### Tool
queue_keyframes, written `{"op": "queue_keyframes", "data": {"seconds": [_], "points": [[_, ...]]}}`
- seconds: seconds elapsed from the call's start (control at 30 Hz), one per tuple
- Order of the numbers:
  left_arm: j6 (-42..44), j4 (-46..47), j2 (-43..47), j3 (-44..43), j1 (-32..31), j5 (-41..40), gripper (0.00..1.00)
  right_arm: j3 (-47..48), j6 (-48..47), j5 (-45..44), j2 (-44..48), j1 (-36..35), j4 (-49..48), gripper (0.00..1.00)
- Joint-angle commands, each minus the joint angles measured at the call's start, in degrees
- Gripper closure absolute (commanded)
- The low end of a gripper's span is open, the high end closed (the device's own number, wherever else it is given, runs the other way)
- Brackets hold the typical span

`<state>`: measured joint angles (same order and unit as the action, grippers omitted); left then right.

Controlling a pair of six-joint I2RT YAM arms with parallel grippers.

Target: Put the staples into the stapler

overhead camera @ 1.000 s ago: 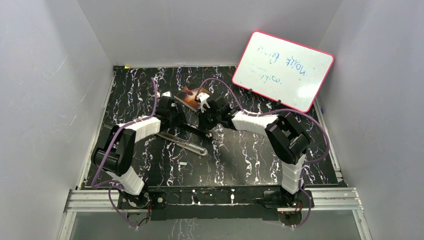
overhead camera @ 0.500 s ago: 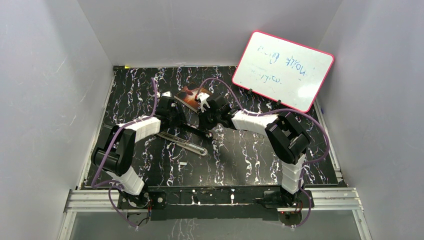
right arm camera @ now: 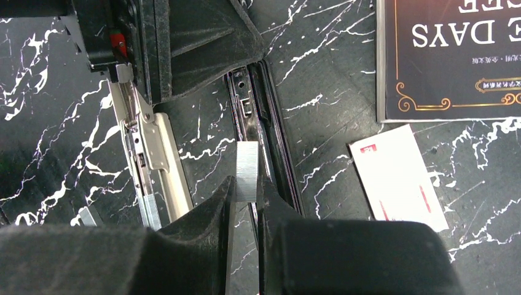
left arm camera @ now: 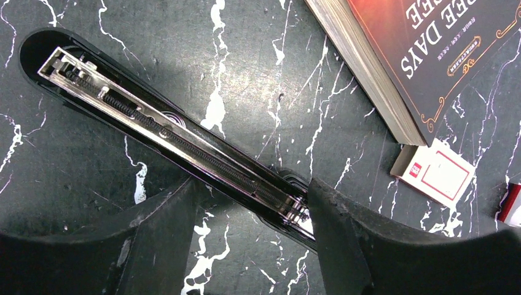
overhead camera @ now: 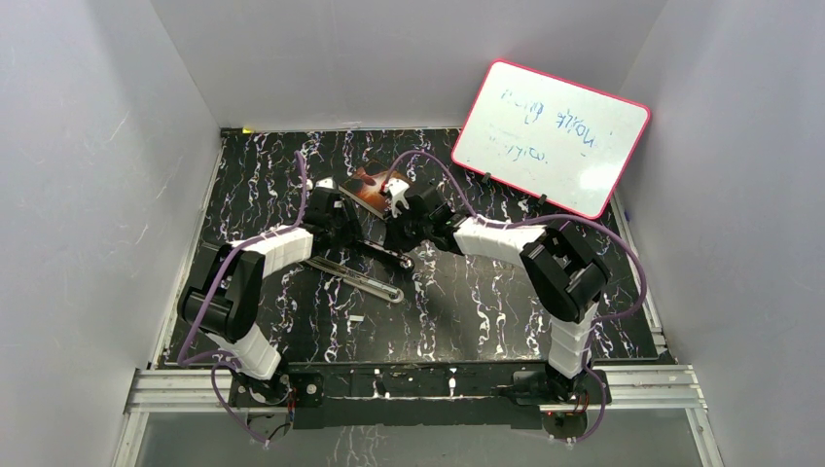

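White walls stand around a black table (overhead camera: 467, 311) with white streaks like marble.

On the right arm, the right gripper (right arm camera: 246, 200) is almost closed. It pinches a short grey strip of staples (right arm camera: 247, 169) by its bottom end, and the strip sticks out past the fingertips. The strip sits right over the long black track of the stapler (left arm camera: 172, 132), which lies flat and wide open. I cannot tell if they touch.

The left gripper (left arm camera: 250, 184) is wide apart, with one finger on each side of the stapler near its hinge. Both fingers seem to press on it.

Just past the stapler lies a dark book (left arm camera: 430, 55). A tiny white and red box (left arm camera: 437, 175) lies next to the book's corner. A whiteboard (overhead camera: 550, 136) with a pink rim leans at the back right.
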<state>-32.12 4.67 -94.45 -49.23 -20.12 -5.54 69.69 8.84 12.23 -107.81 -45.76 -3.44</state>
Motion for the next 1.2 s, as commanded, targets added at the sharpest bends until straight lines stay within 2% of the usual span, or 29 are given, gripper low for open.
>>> {"op": "queue_keyframes", "data": {"seconds": [0.0, 0.2, 0.33, 0.5, 1.17], "points": [[1.55, -3.16, -0.07, -0.3, -1.98, -0.44, 0.39, -2.3, 0.9, -1.85, 4.98, -0.12, -3.16, 1.0], [1.0, -4.69, 1.79, 2.03, -2.84, 0.42, 0.41, -7.09, 2.03, -6.71, 10.14, -0.03, -4.69, 1.0], [-2.84, -6.38, 5.92, 5.47, -4.59, -0.49, 0.43, -9.99, 4.55, -5.0, 12.83, -0.09, -6.34, 1.0], [-5.42, -7.95, 9.61, 7.95, -6.06, -1.97, 0.44, -10.91, 7.59, -2.63, 12.43, -1.82, -7.91, 1.0], [-6.87, -8.97, 10.03, 8.94, -6.6, -3.77, 0.43, -11.59, 8.74, 0.83, 8.32, -4.54, -8.07, 1.0]]}}
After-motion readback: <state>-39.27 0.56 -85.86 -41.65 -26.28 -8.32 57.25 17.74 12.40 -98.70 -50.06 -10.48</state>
